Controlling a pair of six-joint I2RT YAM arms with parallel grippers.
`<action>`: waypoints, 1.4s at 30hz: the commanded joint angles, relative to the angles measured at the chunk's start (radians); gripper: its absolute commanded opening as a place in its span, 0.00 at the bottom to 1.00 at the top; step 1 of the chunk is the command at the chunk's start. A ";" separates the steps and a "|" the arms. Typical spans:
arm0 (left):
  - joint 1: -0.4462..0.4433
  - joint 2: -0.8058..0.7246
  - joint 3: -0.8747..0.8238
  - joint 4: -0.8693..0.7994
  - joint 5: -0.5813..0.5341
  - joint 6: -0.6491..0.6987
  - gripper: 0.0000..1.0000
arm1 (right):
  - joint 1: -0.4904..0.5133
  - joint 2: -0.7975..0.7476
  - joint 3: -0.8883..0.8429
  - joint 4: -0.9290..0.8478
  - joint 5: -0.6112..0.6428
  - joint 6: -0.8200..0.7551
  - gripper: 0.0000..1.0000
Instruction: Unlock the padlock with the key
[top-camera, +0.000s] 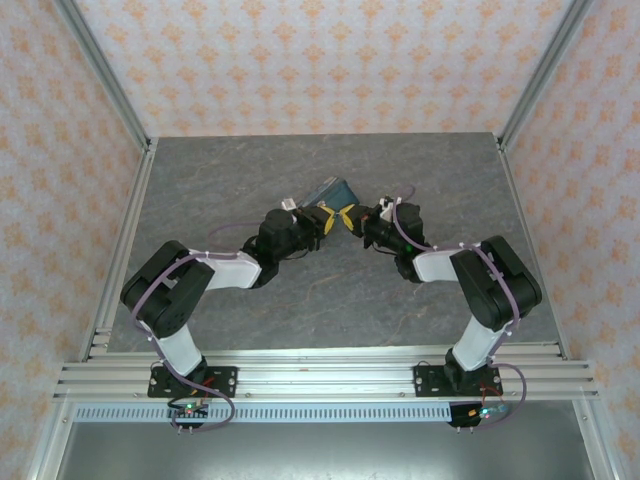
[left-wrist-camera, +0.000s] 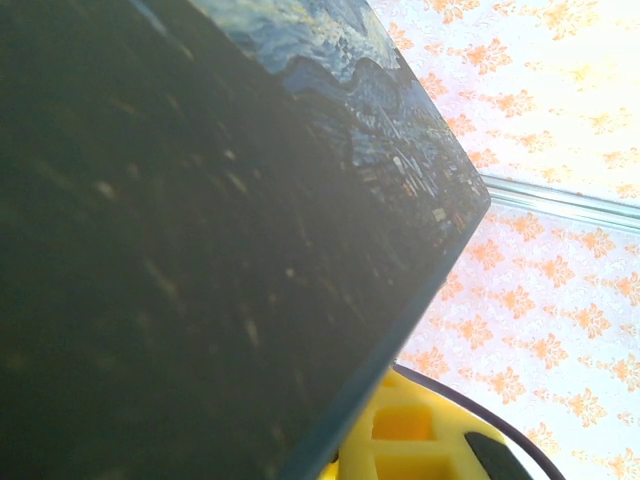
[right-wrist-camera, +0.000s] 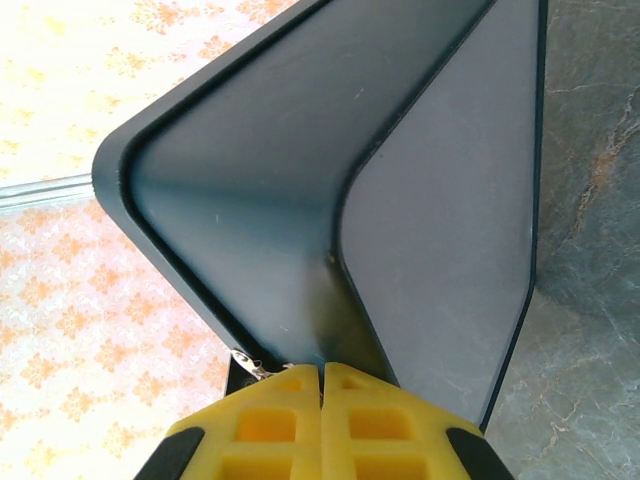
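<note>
Meeting over the middle of the worktop (top-camera: 250, 170), the two arms were seen at a dark box (top-camera: 335, 190). The right gripper (right-wrist-camera: 322, 375) was closed, its yellow fingers (right-wrist-camera: 270, 420) pressed together at the box's corner, with a metal sliver (right-wrist-camera: 250, 365) just beside them; whether it was the key, or was held, could not be told. The left gripper (top-camera: 328, 220) was closed too, close against the box's side; a grip on the box could not be confirmed.
</note>
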 joint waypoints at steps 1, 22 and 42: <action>-0.099 0.029 0.054 0.052 0.233 0.024 0.00 | 0.104 -0.049 0.079 0.046 -0.175 -0.014 0.00; -0.099 0.016 0.009 -0.023 0.218 0.088 0.00 | 0.124 -0.123 0.054 -0.130 -0.106 -0.182 0.00; -0.011 0.076 -0.010 -0.055 0.211 0.188 0.00 | 0.030 -0.304 -0.092 -0.474 -0.125 -0.388 0.82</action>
